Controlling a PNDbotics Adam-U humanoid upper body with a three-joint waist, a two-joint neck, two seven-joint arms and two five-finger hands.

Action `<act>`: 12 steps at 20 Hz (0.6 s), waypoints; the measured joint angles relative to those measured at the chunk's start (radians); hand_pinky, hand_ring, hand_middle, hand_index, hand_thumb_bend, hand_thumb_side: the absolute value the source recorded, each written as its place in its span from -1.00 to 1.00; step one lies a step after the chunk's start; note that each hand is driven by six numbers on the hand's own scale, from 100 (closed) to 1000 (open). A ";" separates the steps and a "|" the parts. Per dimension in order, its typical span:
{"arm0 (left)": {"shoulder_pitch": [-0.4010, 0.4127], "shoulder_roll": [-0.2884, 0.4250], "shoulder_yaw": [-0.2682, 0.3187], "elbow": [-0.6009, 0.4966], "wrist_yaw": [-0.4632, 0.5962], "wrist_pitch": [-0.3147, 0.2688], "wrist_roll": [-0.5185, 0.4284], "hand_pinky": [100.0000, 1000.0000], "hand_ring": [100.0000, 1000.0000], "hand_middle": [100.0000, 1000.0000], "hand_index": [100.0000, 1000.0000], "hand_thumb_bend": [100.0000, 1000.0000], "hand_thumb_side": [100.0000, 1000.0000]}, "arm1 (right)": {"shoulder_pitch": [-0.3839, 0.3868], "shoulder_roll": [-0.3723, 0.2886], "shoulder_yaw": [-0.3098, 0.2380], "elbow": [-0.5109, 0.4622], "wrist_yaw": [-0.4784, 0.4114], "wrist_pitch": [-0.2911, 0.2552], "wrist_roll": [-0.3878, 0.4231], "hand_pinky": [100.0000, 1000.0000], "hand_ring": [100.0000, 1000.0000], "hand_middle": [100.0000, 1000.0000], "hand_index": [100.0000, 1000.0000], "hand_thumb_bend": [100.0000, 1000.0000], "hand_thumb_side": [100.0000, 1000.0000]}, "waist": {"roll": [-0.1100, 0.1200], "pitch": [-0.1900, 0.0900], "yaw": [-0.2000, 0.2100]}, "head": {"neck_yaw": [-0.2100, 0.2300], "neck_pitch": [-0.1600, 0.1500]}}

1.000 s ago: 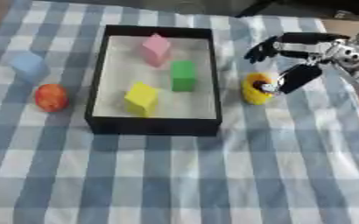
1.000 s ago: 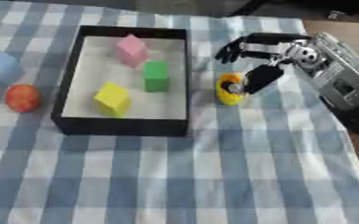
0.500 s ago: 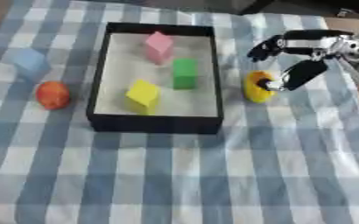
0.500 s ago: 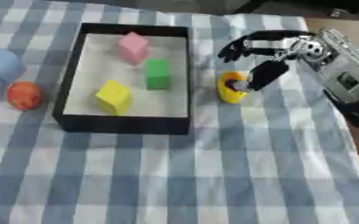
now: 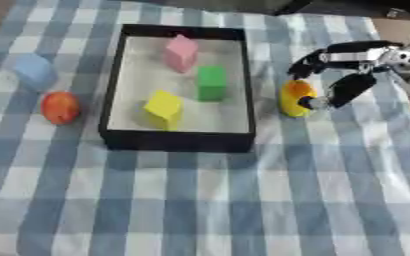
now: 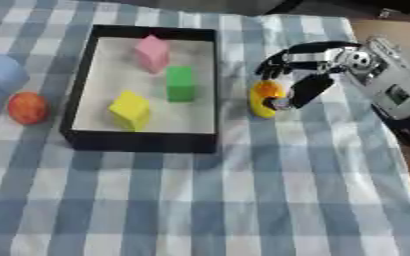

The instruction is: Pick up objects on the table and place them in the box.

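The right robot hand brackets, not yet pinching, the yellow-orange object at the box's 3 o'clock; judged light, smooth, slip-prone: grip its mid-body.

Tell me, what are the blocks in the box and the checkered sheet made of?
The pink block, green block and yellow block in the box look like foam or painted wood: flat matte faces, no shine. The sheet looks like woven cloth: it lies soft and slightly rumpled, with a blue and white check.
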 measured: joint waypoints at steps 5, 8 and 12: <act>-0.006 0.000 -0.002 0.000 0.000 0.000 -0.002 0.56 0.57 0.62 0.67 -0.92 0.55 | 0.000 0.018 0.000 0.048 0.025 -0.012 0.000 0.82 0.73 0.58 0.81 -0.61 -0.41 | 0.000 0.010 0.009 | -0.002 -0.003; -0.011 0.000 -0.006 0.000 0.000 0.000 -0.006 0.57 0.57 0.62 0.67 -0.93 0.55 | -0.001 0.029 0.000 0.070 0.034 -0.021 0.001 0.81 0.71 0.57 0.80 -0.60 -0.42 | 0.000 0.015 0.011 | -0.005 -0.008; -0.013 0.000 -0.006 0.000 0.000 0.000 -0.009 0.57 0.57 0.62 0.67 -0.93 0.55 | -0.006 0.036 -0.002 0.084 0.046 -0.029 -0.003 0.78 0.65 0.49 0.77 -0.56 -0.58 | 0.000 0.015 0.013 | -0.009 -0.009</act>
